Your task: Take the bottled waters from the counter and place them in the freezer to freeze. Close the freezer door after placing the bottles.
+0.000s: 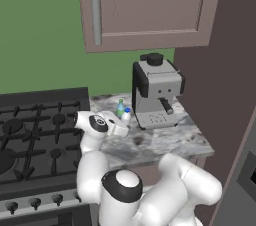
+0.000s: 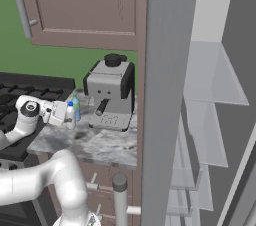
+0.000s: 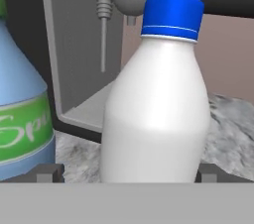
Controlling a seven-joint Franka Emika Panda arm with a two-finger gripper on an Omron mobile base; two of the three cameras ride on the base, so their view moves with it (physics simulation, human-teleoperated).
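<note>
Two bottled waters stand on the marbled counter (image 1: 167, 142) beside the coffee machine. The white one with a blue cap (image 3: 156, 104) sits between my gripper's (image 3: 129, 173) open fingertips (image 3: 49, 172), not squeezed. The teal one with a green label (image 3: 22, 119) stands just beside it. From the base views, my gripper (image 1: 121, 126) reaches across the counter to the white bottle (image 1: 127, 115) and teal bottle (image 1: 120, 106). The freezer (image 2: 212, 100) is open, its pale shelves bare. The freezer door (image 2: 167, 120) stands swung out toward me.
A black-and-silver coffee machine (image 1: 157, 90) stands just right of the bottles. The black gas stove (image 1: 35, 135) lies left of the counter. A brown wall cabinet (image 1: 150, 5) hangs overhead. The open door's edge (image 1: 242, 180) and its bar handle (image 2: 120, 197) stand close on the right.
</note>
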